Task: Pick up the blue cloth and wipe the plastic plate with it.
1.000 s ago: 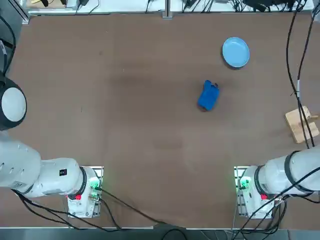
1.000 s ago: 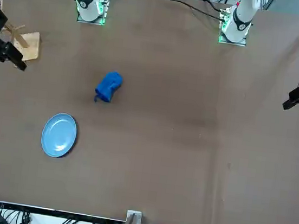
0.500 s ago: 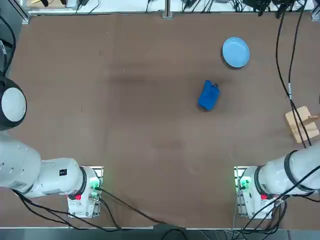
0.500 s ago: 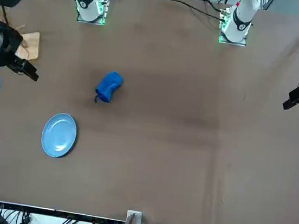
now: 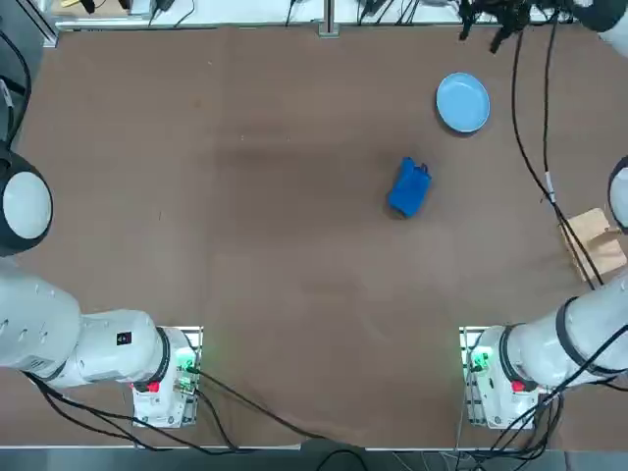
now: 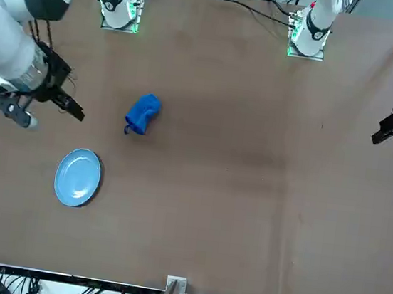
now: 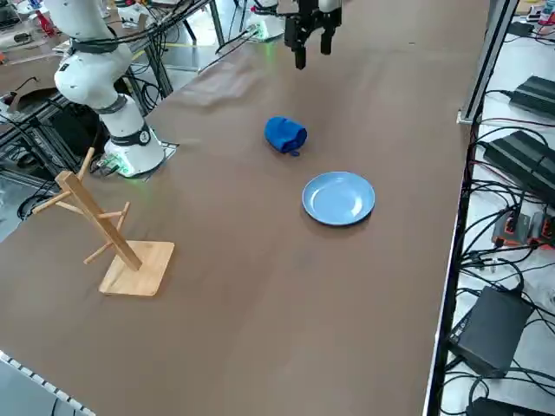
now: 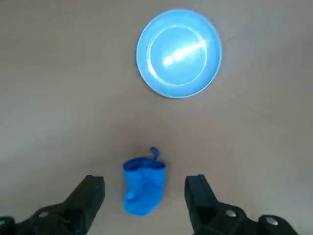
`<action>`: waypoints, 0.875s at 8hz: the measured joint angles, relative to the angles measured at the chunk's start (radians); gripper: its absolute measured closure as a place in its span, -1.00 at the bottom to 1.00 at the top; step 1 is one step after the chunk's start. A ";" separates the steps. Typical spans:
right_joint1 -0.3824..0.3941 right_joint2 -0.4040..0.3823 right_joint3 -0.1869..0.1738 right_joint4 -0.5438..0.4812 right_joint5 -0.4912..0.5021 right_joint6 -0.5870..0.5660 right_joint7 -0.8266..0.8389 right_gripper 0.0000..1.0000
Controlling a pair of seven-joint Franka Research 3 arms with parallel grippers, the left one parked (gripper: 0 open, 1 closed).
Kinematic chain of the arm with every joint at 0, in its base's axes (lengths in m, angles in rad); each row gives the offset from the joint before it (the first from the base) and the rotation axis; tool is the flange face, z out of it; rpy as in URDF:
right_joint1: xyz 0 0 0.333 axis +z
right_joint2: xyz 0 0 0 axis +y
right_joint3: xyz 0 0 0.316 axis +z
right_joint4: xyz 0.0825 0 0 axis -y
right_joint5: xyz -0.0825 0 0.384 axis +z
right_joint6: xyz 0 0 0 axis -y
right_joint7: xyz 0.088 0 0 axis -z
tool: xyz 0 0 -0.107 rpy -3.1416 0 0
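The blue cloth [image 5: 409, 186] lies bunched on the brown table, right of its middle. It also shows in the front view [image 6: 142, 114] and the right side view [image 7: 284, 134]. The light blue plastic plate [image 5: 462, 102] sits bare a short way beyond it, toward the far right [image 6: 78, 177] [image 7: 339, 198]. My right gripper [image 7: 312, 50] hangs open high above the table, holding nothing [image 6: 48, 114]. Its wrist view looks down on the cloth [image 8: 143, 185] between the two fingers [image 8: 91, 195], with the plate [image 8: 178, 53] farther off.
A wooden peg stand [image 7: 113, 243] stands near the table's right edge [image 5: 594, 245]. Black cables trail from my right arm over that side [image 5: 540, 147]. Bare brown tabletop [image 5: 245, 196] surrounds the cloth and plate.
My right arm has swung in from the table's right edge over the table toward the cloth and plate. The cloth and the plate have not moved.
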State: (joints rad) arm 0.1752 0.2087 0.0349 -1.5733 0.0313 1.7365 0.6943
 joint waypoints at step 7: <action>0.180 0.059 0.003 -0.346 0.004 0.392 0.335 -1.00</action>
State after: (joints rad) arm 0.3553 0.2674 0.0378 -1.9198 0.0355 2.1285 1.0292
